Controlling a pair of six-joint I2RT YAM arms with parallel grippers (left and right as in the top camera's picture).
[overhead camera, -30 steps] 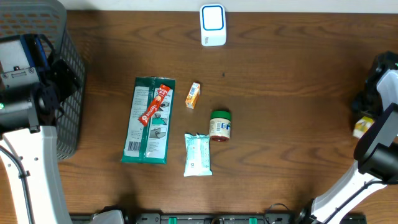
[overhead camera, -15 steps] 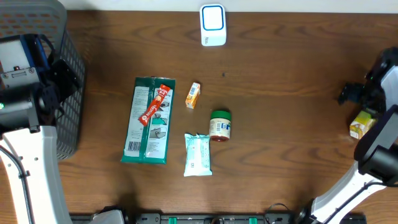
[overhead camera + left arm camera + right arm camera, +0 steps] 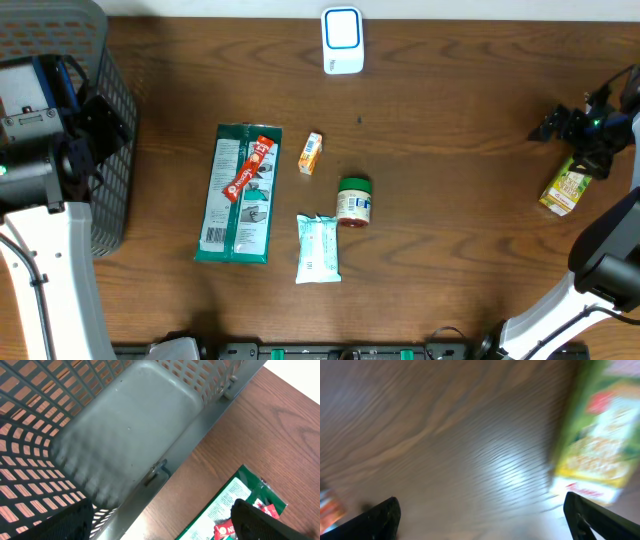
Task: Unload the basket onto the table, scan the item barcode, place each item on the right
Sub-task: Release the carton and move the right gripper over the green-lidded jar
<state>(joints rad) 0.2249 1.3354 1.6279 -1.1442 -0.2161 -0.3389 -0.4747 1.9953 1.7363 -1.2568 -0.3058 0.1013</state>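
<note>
The white and blue barcode scanner (image 3: 342,40) stands at the table's far edge. A green and yellow carton (image 3: 565,187) lies free on the table at the far right; in the blurred right wrist view the carton (image 3: 597,430) shows at the upper right. My right gripper (image 3: 560,128) hovers just above and left of it, open, with nothing between its fingers (image 3: 585,517). My left gripper (image 3: 160,527) is open over the rim of the grey basket (image 3: 125,425), holding nothing.
A large green packet (image 3: 237,200) with a red stick (image 3: 250,167) on it lies left of centre. Beside it are a small orange box (image 3: 311,153), a green-lidded jar (image 3: 353,201) and a pale tissue pack (image 3: 318,248). The basket (image 3: 105,170) fills the far left.
My right gripper has opened and let go of the carton, which now lies on the table. The gripper has swung left, away from it. The left arm has not moved.
</note>
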